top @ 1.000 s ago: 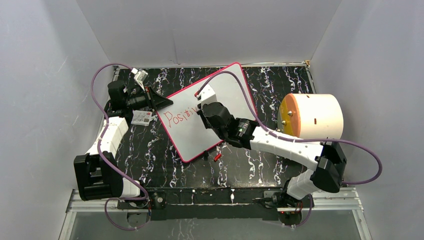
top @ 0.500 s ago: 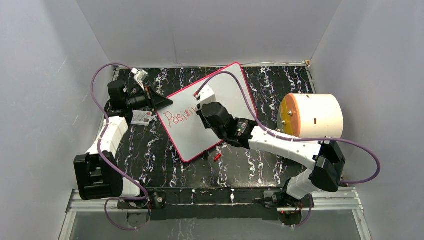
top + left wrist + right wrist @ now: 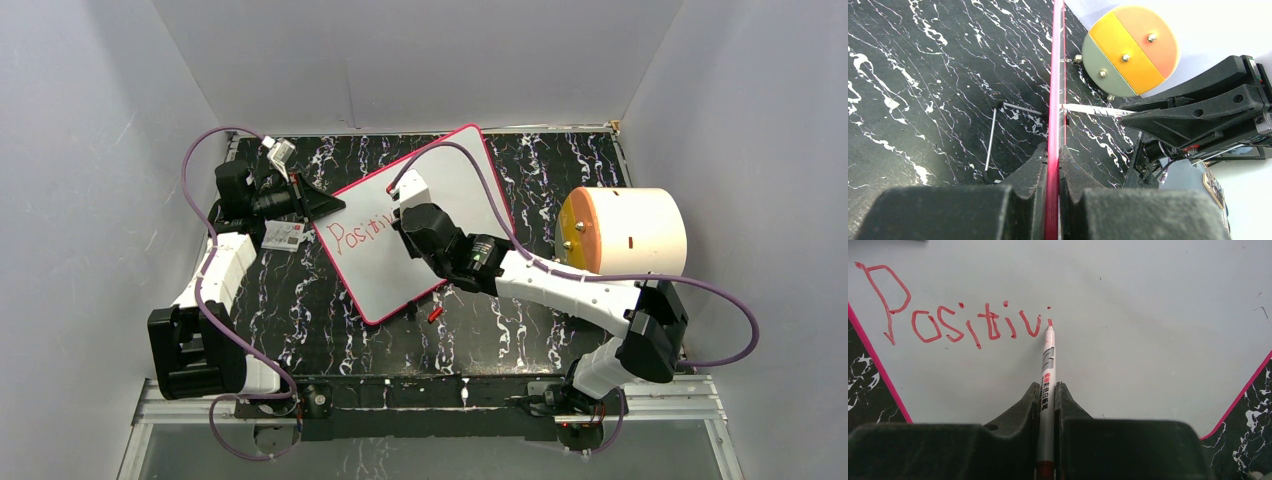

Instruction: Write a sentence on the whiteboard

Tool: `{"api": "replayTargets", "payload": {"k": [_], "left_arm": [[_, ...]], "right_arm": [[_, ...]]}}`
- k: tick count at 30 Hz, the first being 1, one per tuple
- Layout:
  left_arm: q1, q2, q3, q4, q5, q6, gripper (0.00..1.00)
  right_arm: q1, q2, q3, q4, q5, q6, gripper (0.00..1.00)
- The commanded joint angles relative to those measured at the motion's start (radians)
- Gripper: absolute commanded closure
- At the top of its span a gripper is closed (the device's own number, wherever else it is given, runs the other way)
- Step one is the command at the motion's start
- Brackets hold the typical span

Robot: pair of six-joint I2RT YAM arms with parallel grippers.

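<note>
Top view: the whiteboard (image 3: 460, 175) lies askew, the left gripper (image 3: 328, 204) at its edge and the right gripper (image 3: 400, 222) over its middle.

Left wrist: jaws closed tight on the whiteboard's edge.

Right wrist: jaws clamp a marker (image 3: 1048, 365). Its tip meets the board straight ahead, just right of the sentence (image 3: 948, 322), which reads "Positiv".

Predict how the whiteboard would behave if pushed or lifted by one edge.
The whiteboard is probably stiff: its thin edge runs straight from the left fingers. Being so thin, it is likely light. Unclamped, it might slide under a push from the marker.
</note>
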Motion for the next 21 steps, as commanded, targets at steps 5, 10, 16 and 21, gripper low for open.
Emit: {"api": "replayTargets", "payload": {"k": [5, 10, 16, 21], "left_arm": [[0.0, 0.032, -0.014, -0.063, -0.108, 0.089, 1.0], [0.0, 0.032, -0.014, -0.063, -0.108, 0.089, 1.0], [0.0, 0.03, -0.014, -0.063, -0.11, 0.089, 1.0], [0.001, 0.032, -0.014, -0.063, -0.112, 0.088, 1.0]], "right_arm": [[-0.008, 0.023, 0.042, -0.075, -0.033, 0.028, 1.0], [-0.008, 0.015, 0.042, -0.089, -0.028, 0.035, 1.0], [-0.008, -0.011, 0.021, -0.047, -0.014, 0.028, 1.0], [-0.008, -0.061, -0.02, 0.022, -0.005, 0.019, 1.0]]}}
